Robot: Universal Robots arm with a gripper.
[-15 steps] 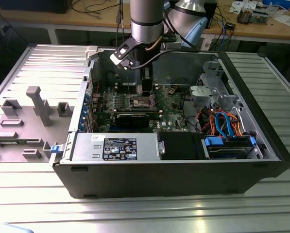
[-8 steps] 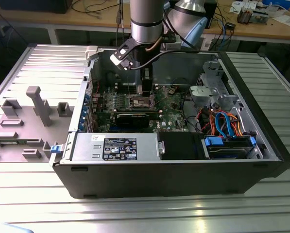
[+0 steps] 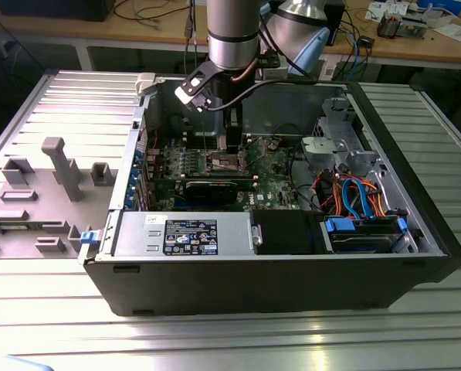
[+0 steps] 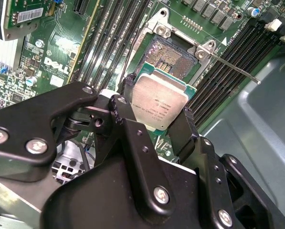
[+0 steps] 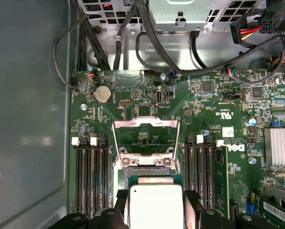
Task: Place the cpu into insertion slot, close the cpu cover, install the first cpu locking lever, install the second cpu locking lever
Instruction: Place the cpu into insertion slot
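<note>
exterior view: the claw (image 3: pixel 228 151) hangs low at centre frame, inside the open computer case (image 3: pixel 292 286). second wrist view: it is pinching the cpu (image 4: pixel 159 102) by opposite edges, flat, probably to keep it level, near the bare insertion slot (image 4: pixel 173 55) but not in it. first wrist view: the cpu cover (image 5: pixel 146 125) stands raised, leaving the socket free.

Mid-frame, the black jointed metal gripper (image 4: pixel 157 105) grips the flat silver-beige square cpu (image 4: pixel 160 98) by two edges (level), near the dark-centred, silver-rimmed insertion slot (image 4: pixel 173 56).
</note>
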